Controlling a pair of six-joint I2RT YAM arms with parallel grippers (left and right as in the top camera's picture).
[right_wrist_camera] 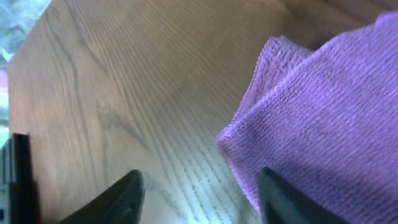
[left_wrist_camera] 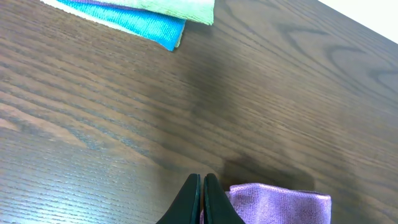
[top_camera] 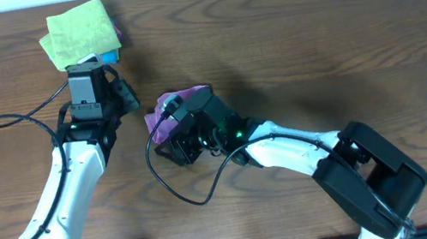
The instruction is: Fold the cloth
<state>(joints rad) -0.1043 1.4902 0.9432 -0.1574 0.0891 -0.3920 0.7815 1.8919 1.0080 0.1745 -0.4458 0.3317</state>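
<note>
Hanging over the cloth (right_wrist_camera: 323,112), right tool (right_wrist_camera: 202,190) gapes.

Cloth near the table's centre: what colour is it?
The cloth is purple, clearest in the right wrist view.

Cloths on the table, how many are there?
4: yellow-green cloth near the far edge, blue cloth and another purple cloth under it, purple cloth under the right gripper; others may be hidden.

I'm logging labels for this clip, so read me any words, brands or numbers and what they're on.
None readable. No text shows on the purple cloths, the yellow-green cloth, the blue cloth or the table.
Any marks on the left arm or right arm are too small to tell.
</note>
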